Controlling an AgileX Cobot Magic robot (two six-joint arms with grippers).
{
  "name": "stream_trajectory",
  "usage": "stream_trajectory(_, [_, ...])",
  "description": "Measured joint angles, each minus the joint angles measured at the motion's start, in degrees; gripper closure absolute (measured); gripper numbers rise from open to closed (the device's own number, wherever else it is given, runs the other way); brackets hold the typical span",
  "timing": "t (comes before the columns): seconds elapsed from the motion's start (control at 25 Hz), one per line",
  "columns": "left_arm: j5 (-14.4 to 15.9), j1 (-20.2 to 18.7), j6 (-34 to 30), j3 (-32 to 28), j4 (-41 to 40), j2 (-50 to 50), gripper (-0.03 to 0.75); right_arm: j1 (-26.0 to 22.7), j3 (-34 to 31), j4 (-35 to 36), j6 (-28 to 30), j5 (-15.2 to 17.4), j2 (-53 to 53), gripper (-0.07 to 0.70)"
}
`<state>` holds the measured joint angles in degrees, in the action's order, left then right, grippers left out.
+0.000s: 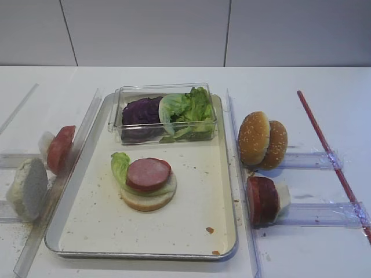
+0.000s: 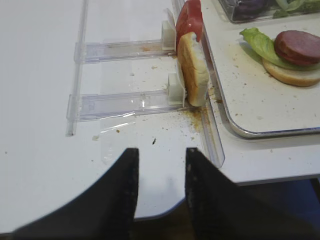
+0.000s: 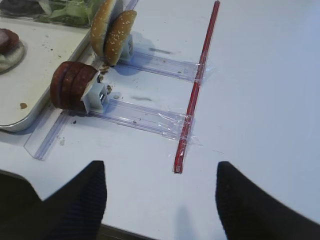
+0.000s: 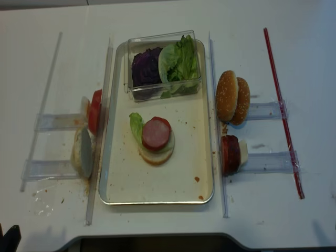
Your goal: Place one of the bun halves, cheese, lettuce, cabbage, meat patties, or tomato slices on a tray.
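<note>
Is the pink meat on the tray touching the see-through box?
Apart. The exterior high view shows bare tray floor between the meat patty and the clear box.

Two high views face down on tray [image 1: 227,174] — wrist views low, near, flanking it.

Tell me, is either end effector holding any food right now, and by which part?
Nothing is held. The right end effector stands wide open over bare white table, and the left end effector has only empty space between its black fingers.
</note>
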<state>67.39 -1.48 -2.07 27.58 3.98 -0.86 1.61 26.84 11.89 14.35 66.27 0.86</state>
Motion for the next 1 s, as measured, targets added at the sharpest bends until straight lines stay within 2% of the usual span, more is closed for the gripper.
stream_trajectory(0.84, [0.0, 0.0, 0.0, 0.0, 0.0, 0.0, 0.493, 0.0, 0.0, 0.0, -0.1, 0.0, 0.0, 0.145])
stream_trajectory(1.0, [0.0, 0.0, 0.0, 0.0, 0.0, 0.0, 0.493, 0.0, 0.0, 0.0, -0.1, 0.0, 0.0, 0.165])
